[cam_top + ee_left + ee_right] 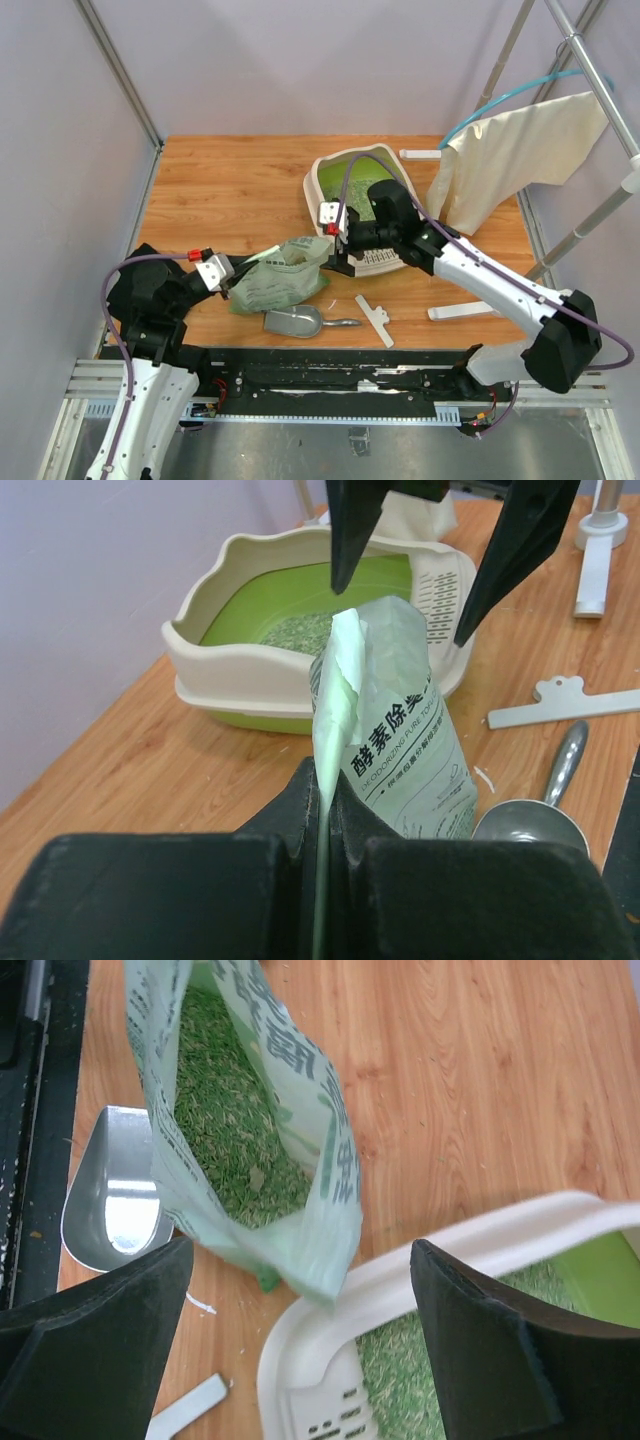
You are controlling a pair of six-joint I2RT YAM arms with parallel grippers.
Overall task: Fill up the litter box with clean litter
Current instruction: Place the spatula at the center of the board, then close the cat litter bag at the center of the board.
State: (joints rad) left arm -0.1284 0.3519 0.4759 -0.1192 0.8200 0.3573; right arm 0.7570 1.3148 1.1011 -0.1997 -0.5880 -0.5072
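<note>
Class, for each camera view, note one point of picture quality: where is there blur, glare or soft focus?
Top external: even light, soft shadows, fairly sharp. Left wrist: the left gripper looms dark and soft, while the print on the bag is sharp. Right wrist: the litter box rim is smeared, the scoop glares, and the litter is crisp.

Soft, even, bright light fills all three views, and shadows on the orange-brown wooden tabletop (pixel 230 180) are faint and short. In the right wrist view the silver metal scoop (pixel 110 1210) carries a white glare patch. The rim of the cream-white plastic litter box (pixel 480 1235) and the lip of the light green printed plastic bag (pixel 295 1075) are smeared by motion blur.
</note>
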